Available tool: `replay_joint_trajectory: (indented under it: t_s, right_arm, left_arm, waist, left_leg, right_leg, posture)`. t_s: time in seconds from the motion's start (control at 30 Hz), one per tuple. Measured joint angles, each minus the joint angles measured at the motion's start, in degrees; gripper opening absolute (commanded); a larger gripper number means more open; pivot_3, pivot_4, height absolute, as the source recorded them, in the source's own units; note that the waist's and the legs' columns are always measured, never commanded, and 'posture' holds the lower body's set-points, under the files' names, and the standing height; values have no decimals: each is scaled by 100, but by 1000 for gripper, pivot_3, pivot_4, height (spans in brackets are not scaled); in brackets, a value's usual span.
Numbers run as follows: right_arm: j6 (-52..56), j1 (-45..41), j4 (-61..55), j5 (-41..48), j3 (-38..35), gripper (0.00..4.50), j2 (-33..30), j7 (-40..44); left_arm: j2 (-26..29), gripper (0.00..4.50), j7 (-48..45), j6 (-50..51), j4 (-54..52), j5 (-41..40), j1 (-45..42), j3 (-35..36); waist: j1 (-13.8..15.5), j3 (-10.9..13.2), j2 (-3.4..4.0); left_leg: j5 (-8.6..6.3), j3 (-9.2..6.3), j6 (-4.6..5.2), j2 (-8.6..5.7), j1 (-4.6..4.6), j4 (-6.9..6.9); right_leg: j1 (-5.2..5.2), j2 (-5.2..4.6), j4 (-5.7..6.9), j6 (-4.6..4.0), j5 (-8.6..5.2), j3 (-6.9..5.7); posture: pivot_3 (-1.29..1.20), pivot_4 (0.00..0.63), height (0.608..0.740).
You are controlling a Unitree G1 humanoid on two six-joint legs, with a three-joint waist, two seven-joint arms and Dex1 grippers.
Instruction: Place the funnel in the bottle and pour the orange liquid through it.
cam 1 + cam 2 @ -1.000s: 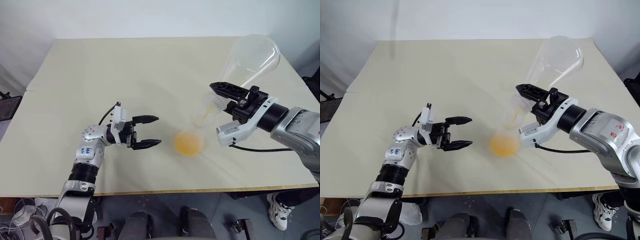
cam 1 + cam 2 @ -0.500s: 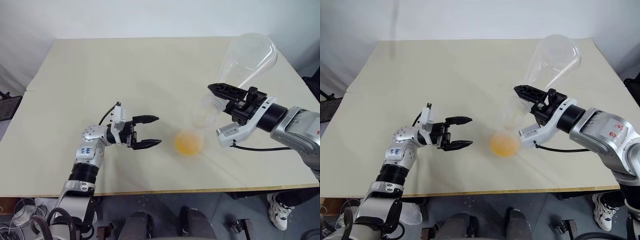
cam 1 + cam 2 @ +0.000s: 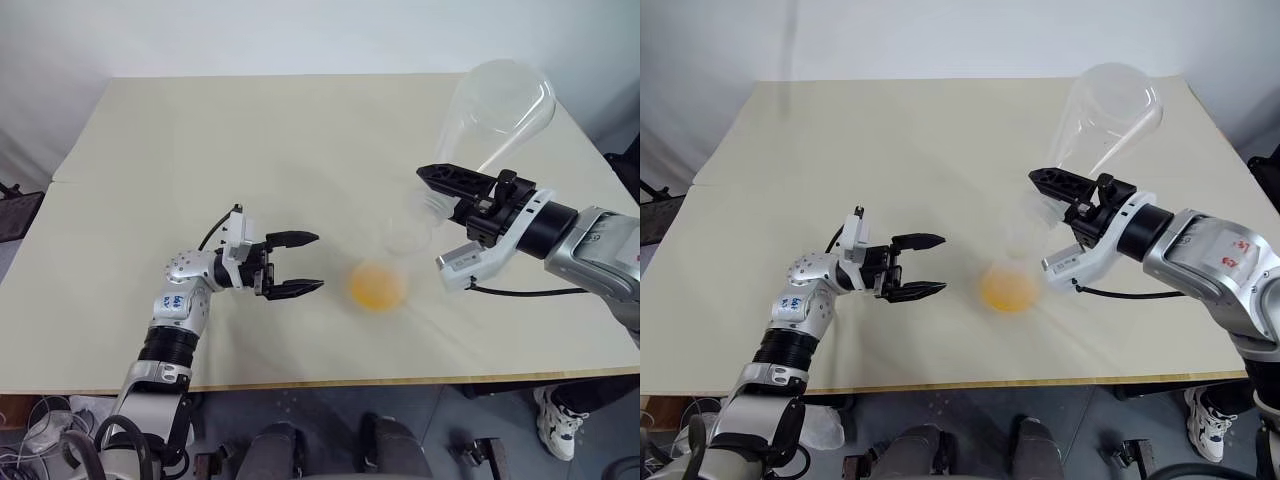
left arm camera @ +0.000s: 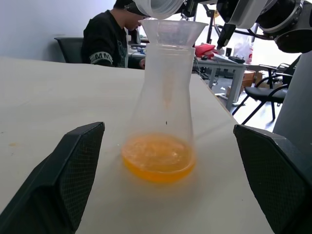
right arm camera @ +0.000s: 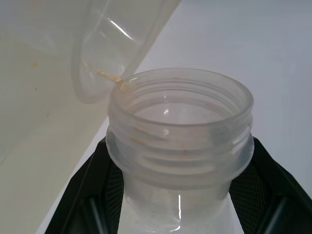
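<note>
Clear conical flask (image 3: 497, 110), seemingly emptied, clamped in right gripper (image 3: 432, 184); left gripper (image 3: 305, 263) wide, empty.

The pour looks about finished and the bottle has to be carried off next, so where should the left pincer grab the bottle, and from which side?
Probably the narrowing wall just above the orange liquid, approached level from the left pincer's side. The bottle stands upright on the table, directly between the open fingers, and the funnel still in its neck blocks a grip from above.

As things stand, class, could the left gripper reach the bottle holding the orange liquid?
Probably yes: the left gripper is open, aimed at the bottle, with only bare table between; the right gripper's tilted flask hangs above it.
</note>
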Motion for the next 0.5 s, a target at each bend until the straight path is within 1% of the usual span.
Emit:
replay_joint_trajectory:
  t_s: [0.17,0.37,0.5]
  right_arm:
    - [55,-23,-8,17,1,2462,64,15]
    - [740,54,-124,472,-1,2462,614,154]
    - [1452,158,-423,847,-85,2462,1091,275]
  left_arm:
    - [1,4500,-19,-3,5,0,-2,0]
    - [10,4500,-40,-58,78,3,-85,0]
    - [12,4500,-29,-64,136,10,-216,-1]
  waist:
    - [0,0,0]
    - [3,0,-1]
    - [5,-1,-1]
  left_leg:
    - [0,0,0,0,0,0]
    - [0,-1,1,-1,-1,2]
    - [1,-3,1,-1,0,4]
  right_leg:
    - [0,0,0,0,0,0]
    - [-1,-1,5,0,0,-1]
    - [-1,-1,12,0,0,-3]
  posture:
    - [0,150,740]
    - [0,150,740]
    - [0,150,740]
